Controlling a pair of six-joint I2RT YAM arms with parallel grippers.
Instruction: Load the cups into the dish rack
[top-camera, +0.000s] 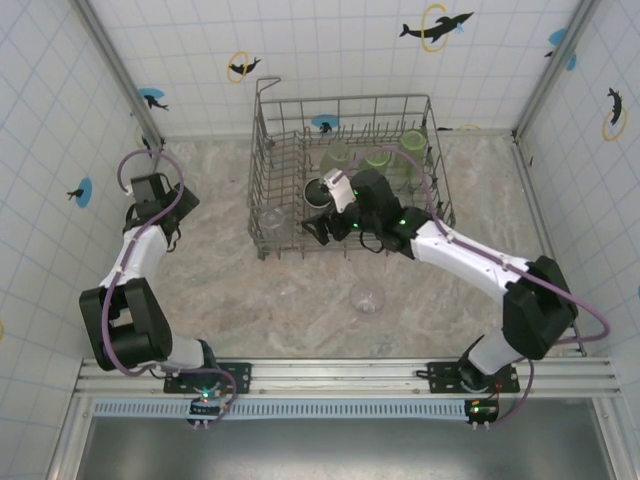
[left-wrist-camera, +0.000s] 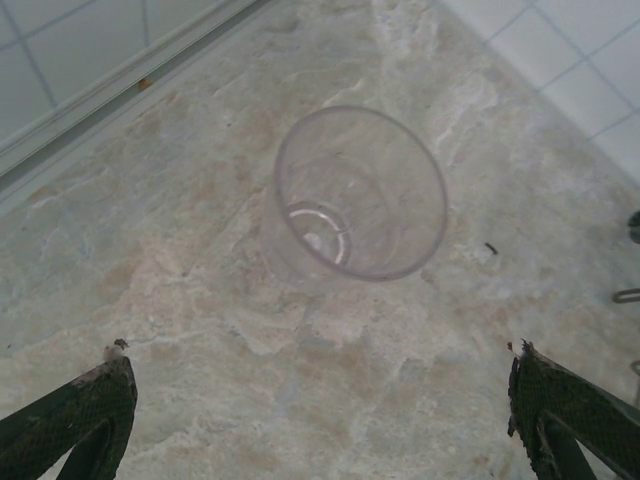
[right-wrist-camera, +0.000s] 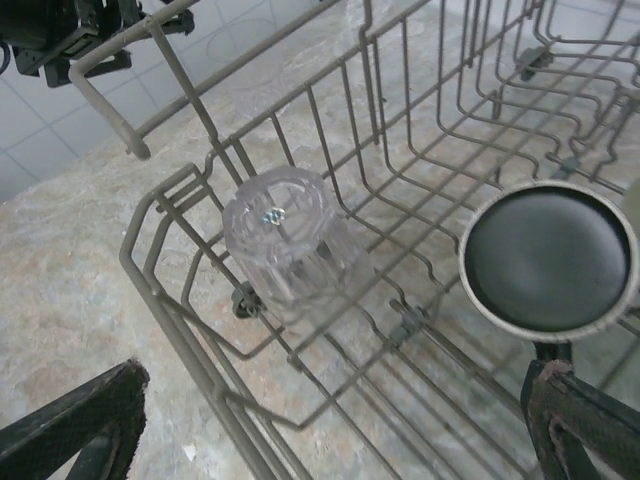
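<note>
Pale veined stone table; white tiled walls with dolphin stickers.

Grey wire rack stands at far centre. In it:
- three green cups in the far row
- a dark mug, bottom up
- a ribbed clear tumbler, inverted in the near left corner

A clear cup stands on the table just near of the rack.

Right gripper hangs over the rack, fingers spread, empty. Left gripper is spread wide. An upright clear glass stands on the table ahead of it, untouched.

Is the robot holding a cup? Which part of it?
No, nothing is held. The left gripper is open, not touching the clear cup on the table; the right gripper is open over the dish rack.
</note>
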